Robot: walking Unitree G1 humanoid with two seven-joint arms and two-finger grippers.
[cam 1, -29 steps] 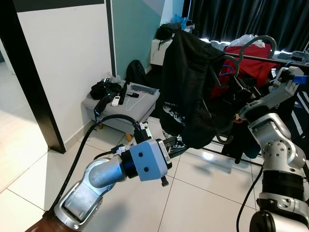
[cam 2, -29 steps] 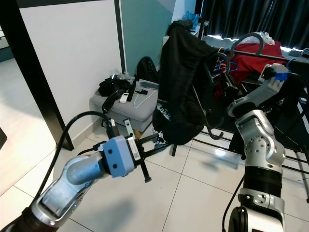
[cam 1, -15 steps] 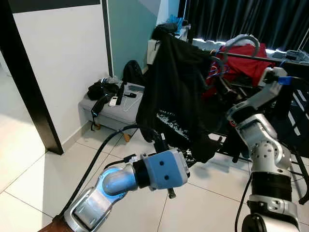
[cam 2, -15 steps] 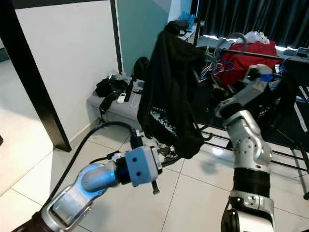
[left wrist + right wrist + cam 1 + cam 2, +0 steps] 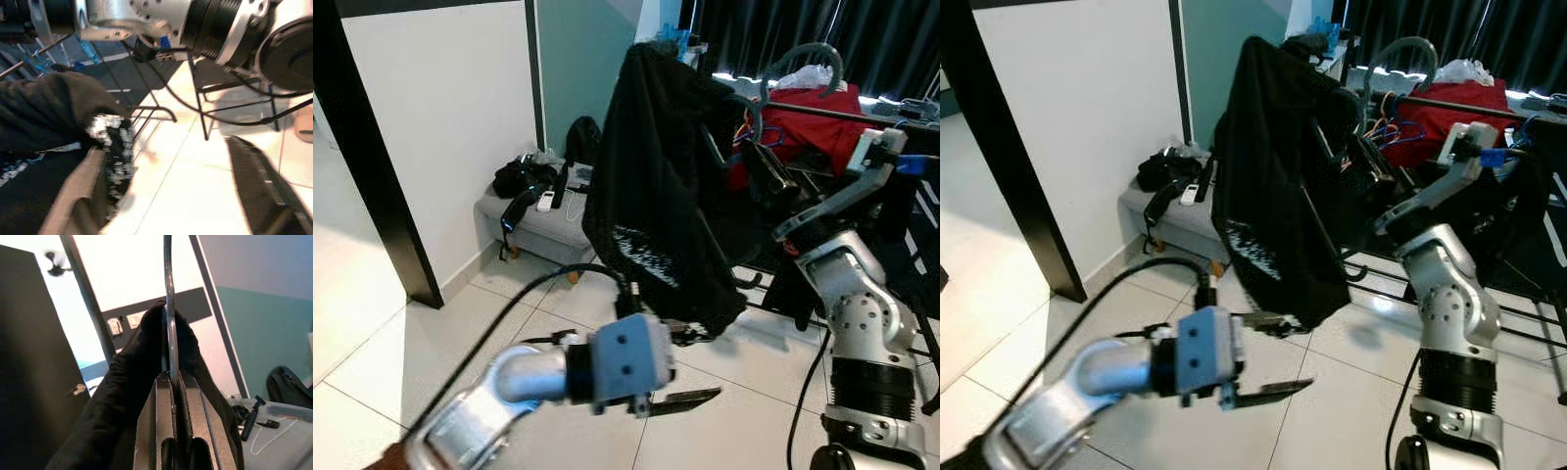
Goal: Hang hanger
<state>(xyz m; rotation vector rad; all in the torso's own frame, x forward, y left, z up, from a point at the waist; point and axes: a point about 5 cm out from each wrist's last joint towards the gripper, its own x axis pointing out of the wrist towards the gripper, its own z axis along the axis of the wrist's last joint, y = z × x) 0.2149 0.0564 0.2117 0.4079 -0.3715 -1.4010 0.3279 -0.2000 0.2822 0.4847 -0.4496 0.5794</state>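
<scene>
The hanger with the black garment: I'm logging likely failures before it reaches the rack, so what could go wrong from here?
1. The right gripper pinches only the hanger wire; the heavy black garment may twist it loose.
2. The left gripper is open at the hem, one finger against cloth; it might snag.
3. The rack is crowded with red clothing, so the hook may miss.

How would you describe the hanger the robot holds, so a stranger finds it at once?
Look at the metal clothes rack before the dark curtains. Just left of its red garment, the right gripper pinches a thin grey metal hanger; it alone carries the large black garment.
</scene>
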